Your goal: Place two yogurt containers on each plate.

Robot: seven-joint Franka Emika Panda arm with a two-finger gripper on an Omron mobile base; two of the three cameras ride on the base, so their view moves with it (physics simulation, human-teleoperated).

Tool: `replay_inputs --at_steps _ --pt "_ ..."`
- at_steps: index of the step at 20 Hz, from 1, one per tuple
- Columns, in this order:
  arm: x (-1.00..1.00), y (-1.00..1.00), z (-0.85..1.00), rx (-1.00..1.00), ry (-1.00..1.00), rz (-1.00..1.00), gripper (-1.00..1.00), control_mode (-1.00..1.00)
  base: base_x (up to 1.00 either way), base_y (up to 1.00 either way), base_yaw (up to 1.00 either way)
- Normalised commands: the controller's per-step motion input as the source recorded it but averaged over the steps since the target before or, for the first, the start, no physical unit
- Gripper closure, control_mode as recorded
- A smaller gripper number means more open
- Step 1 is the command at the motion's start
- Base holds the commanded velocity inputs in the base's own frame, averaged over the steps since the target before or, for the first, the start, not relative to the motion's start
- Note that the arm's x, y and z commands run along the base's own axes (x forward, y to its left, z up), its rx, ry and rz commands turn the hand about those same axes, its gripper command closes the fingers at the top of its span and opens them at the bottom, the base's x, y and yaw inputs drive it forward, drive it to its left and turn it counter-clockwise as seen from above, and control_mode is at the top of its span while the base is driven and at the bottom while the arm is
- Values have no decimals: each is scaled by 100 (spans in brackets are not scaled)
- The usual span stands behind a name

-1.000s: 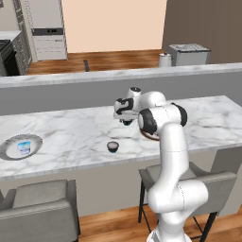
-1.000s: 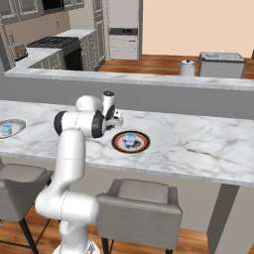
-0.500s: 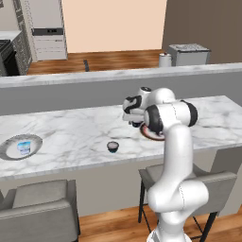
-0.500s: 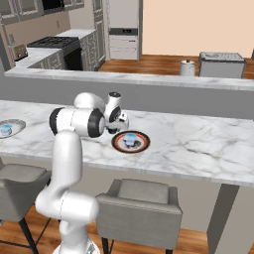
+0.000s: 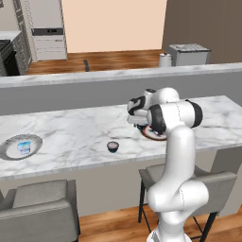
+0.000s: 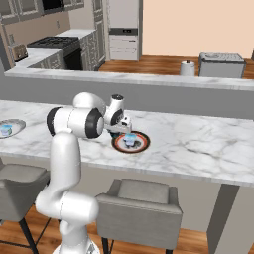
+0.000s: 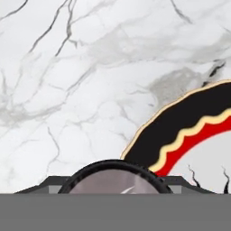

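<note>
Ideally, the gripper (image 7: pixel 119 180), clamped on a dark round pale-topped yogurt cup (image 7: pixel 118 178), lowers fully over the reddish-brown-rimmed plate (image 7: pixel 189 122) before releasing.

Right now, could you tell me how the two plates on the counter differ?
The silver-grey plate sits far out toward the counter's end, while the dark-rimmed plate lies just by the gripper. The first is plain pale, the second dark with a red band. Both are round and each holds one light blue cup.
</note>
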Motion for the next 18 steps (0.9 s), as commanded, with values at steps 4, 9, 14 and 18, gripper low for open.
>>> replay_inputs --at_steps 4,9,14,18 --pt "-8 -27 -2 0 2 -2 100 -100 0 0 0" --pt "-14 -28 -11 0 2 -2 100 -100 0 0 0" --pt "-13 -15 -16 0 0 -2 100 -100 0 0 0" --pt "-4 0 -19 0 0 0 100 -100 0 0 0"
